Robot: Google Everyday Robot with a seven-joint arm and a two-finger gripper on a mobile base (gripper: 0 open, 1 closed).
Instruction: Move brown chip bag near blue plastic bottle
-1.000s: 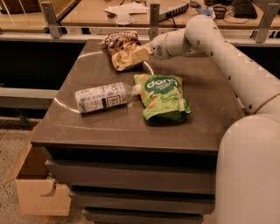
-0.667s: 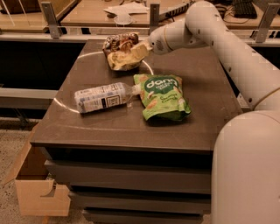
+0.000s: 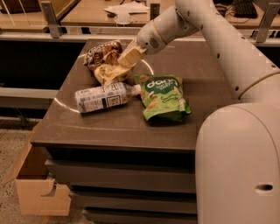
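The brown chip bag (image 3: 104, 62) has a dark brown top and a pale yellow lower part. It sits at the back left of the dark table (image 3: 131, 127), tilted up at its right end. My gripper (image 3: 127, 57) is shut on that right end, reaching in from the upper right. The blue plastic bottle (image 3: 103, 97) lies on its side just in front of the bag, its white cap pointing right. The bag's lower edge is close to the bottle, with no visible gap between them.
A green pouch (image 3: 164, 97) with white lettering lies right of the bottle, touching its cap end. A cardboard box (image 3: 39, 192) stands on the floor at the lower left. A railing and a desk with papers (image 3: 127, 8) are behind the table. My robot body fills the right side.
My gripper has moved left and toward the front with the brown chip bag in it, bringing the bag closer to the bottle. The bottle and the green pouch have not moved.
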